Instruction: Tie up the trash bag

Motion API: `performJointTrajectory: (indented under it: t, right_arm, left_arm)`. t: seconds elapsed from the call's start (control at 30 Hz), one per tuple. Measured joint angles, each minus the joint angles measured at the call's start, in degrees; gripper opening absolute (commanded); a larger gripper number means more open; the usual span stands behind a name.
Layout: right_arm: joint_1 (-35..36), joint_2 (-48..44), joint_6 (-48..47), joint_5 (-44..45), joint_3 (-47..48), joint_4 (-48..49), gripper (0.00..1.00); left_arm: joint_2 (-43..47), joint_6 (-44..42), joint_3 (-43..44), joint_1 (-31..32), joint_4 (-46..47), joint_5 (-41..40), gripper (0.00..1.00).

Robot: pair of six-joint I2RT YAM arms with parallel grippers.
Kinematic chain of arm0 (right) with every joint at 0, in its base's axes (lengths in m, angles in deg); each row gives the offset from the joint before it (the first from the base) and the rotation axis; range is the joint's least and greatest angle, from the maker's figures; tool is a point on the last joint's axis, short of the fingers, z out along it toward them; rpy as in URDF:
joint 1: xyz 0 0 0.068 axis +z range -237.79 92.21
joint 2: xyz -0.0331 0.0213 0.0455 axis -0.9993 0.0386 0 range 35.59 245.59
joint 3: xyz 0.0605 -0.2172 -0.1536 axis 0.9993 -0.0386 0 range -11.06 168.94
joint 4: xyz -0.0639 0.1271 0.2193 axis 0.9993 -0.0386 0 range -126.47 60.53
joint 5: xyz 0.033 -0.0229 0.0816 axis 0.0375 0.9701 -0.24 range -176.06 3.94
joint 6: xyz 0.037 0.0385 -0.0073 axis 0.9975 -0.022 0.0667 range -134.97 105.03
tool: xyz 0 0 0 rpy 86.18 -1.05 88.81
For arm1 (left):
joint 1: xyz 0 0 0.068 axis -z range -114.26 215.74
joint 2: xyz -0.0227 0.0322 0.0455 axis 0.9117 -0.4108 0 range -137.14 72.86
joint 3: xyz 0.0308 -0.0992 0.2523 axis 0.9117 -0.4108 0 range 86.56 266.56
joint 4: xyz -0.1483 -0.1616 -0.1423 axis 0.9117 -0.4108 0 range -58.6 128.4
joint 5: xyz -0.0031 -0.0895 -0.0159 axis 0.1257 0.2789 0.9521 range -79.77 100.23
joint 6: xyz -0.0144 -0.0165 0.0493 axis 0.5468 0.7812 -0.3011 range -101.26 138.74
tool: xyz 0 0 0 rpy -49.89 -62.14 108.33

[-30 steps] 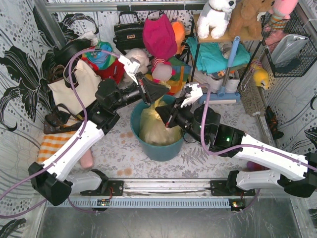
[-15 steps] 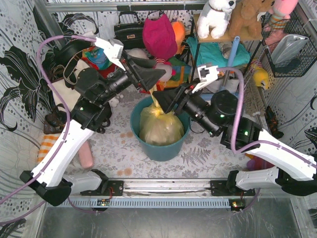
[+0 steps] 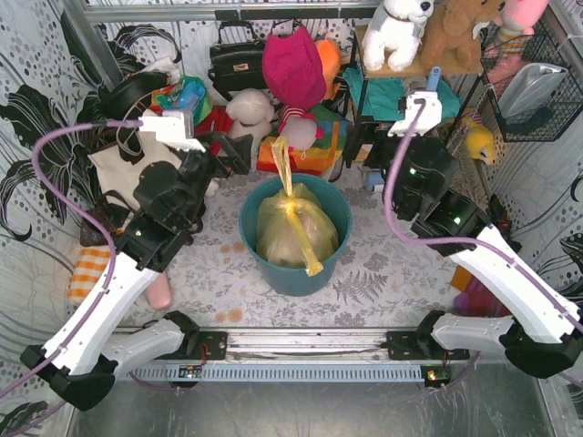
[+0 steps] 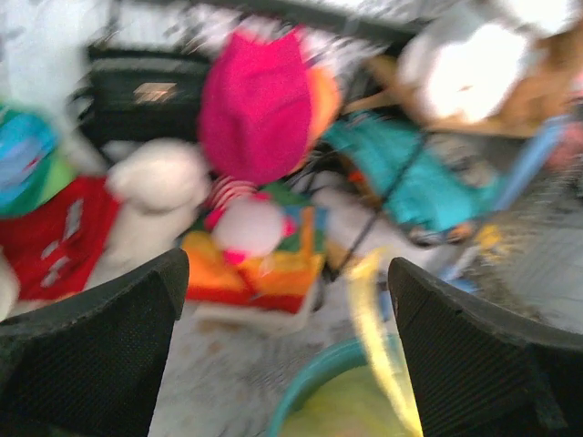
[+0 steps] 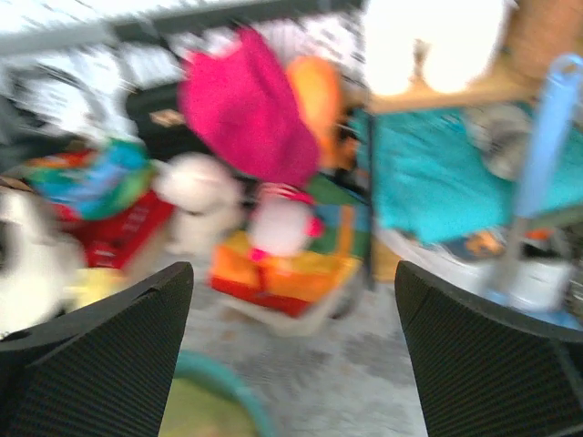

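This looks like a robot test cell dressed up as a cluttered household storage corner. Robot arms are bolted to a metal rail at the near edge of the bench. Floral printed sheets hang as walls. Soft toys sit on a shelf, with a black handbag, a wire basket, a teal bin and what may be a mop.

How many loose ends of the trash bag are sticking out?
2. One end stands upright above the trash bag; the other lies down its front toward the bin's near rim. Folds may hide more.
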Motion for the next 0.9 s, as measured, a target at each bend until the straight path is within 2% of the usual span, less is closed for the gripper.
performJointTrajectory:
  t: [0.03,0.13,0.27,0.47,0.7,0.9]
  right_arm:
    - [-2.75,-0.07,-0.24,0.26,-1.92,-0.37,0.99]
    - [-9.92,-0.24,-0.17,0.20,-9.03,-1.29,0.97]
    - [-18.60,-1.49,-0.17,-0.22,-22.69,-0.31,0.97]
    - [-27.98,-5.35,-0.90,-0.46,-45.64,9.01,0.97]
    - [-35.78,-7.61,-4.09,-0.52,-64.17,26.93,0.97]
    - [-38.77,-1.22,-6.64,-0.87,-72.81,42.34,0.97]
  left_arm:
    - [0.85,-0.15,-2.54,0.00,-0.11,-3.04,0.98]
    - [3.17,-0.15,-10.95,0.00,-0.39,-12.72,0.98]
    - [6.03,0.22,-22.95,-0.09,0.63,-24.59,0.98]
    - [10.34,0.46,-39.43,-2.05,6.34,-37.16,0.98]
    - [8.04,1.18,-50.97,-7.58,16.72,-39.19,0.98]
    - [-1.90,-0.48,-63.12,-10.60,36.41,-35.21,0.98]
